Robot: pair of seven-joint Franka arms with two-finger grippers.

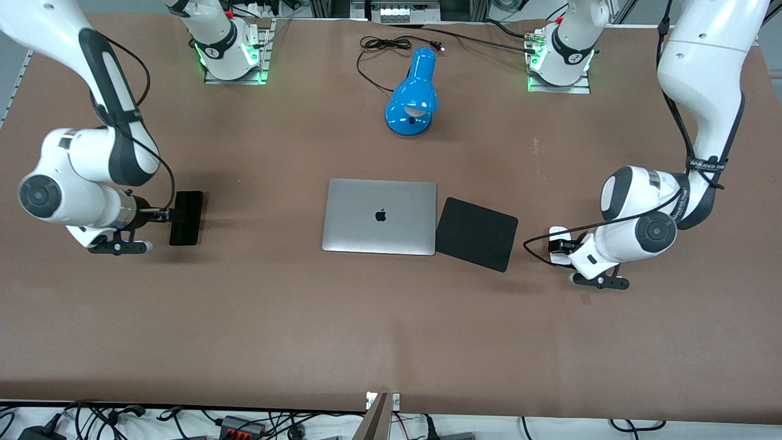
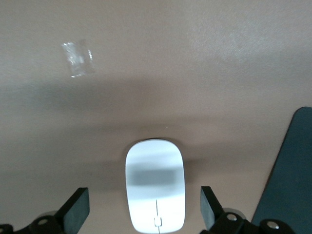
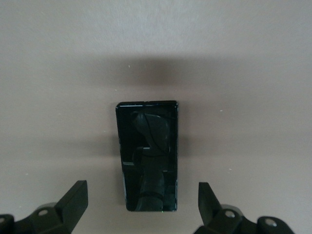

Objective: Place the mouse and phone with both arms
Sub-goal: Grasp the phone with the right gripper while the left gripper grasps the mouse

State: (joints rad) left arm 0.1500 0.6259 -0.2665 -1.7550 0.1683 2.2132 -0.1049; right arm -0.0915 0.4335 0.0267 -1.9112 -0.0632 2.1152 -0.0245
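Observation:
The white mouse [image 1: 556, 233] lies on the brown table toward the left arm's end, beside the black mouse pad [image 1: 476, 233]. My left gripper [image 1: 559, 246] is down over it, open. In the left wrist view the mouse [image 2: 155, 185] lies between the spread fingers [image 2: 77, 210], untouched. The black phone [image 1: 186, 217] lies flat on the table toward the right arm's end. My right gripper [image 1: 166, 214] is open well above it. In the right wrist view the phone [image 3: 147, 156] lies between the open fingers [image 3: 73, 201], with a gap on each side.
A closed silver laptop [image 1: 380, 216] lies mid-table, touching the mouse pad, which also shows in the left wrist view [image 2: 291, 180]. A blue desk lamp [image 1: 413, 95] with its black cable [image 1: 383, 44] stands farther from the front camera. A clear tape scrap [image 2: 78, 58] lies near the mouse.

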